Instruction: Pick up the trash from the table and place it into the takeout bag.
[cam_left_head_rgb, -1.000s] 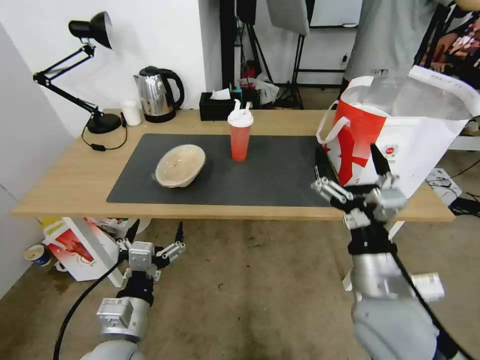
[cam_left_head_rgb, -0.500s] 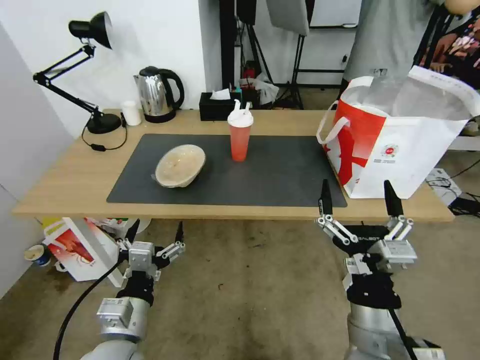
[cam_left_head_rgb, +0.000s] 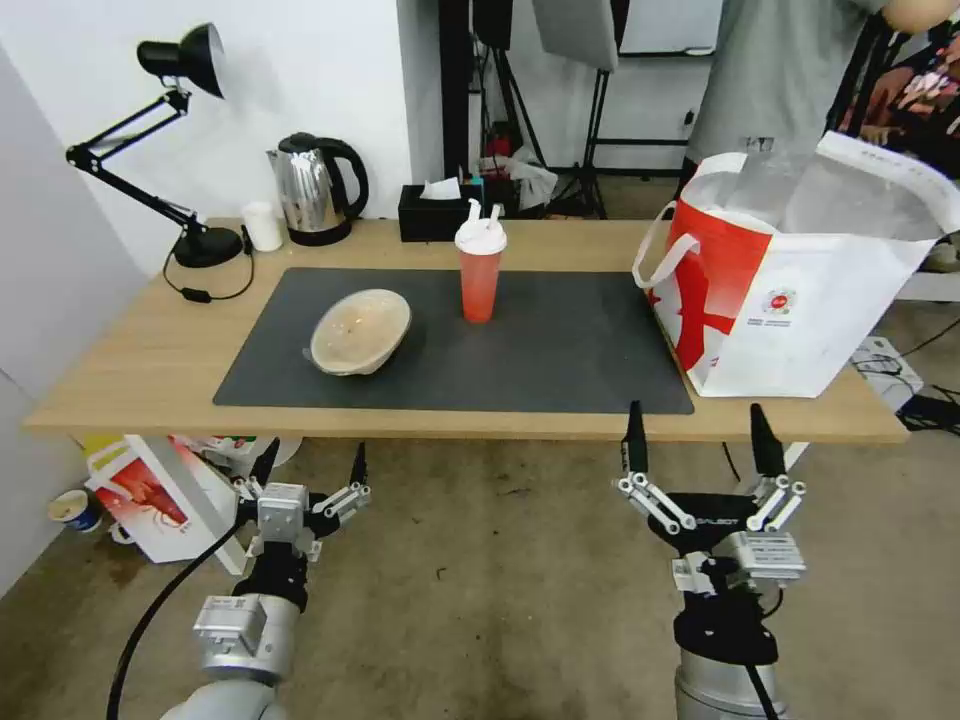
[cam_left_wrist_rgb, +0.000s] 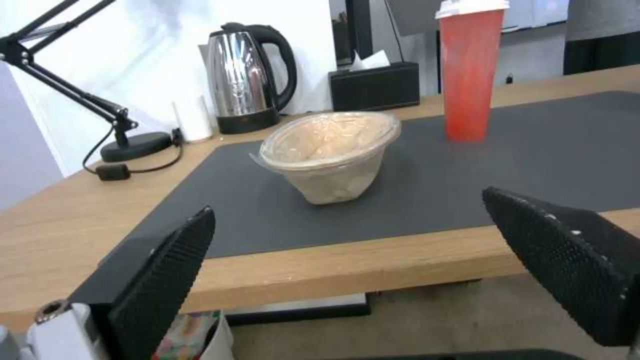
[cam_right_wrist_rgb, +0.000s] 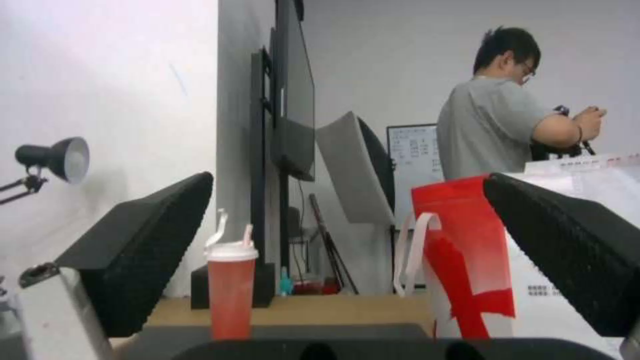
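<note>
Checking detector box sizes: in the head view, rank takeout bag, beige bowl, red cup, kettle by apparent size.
Largest to smallest, as they look in the head view:
1. takeout bag, by far
2. kettle
3. beige bowl
4. red cup; the kettle stands farther back, so it looks smaller than it is.

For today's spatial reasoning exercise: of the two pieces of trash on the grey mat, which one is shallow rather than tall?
The shallow beige bowl, on the mat's left part: it sits upright on its base, opening up. The red cup with white lid stands upright.
</note>
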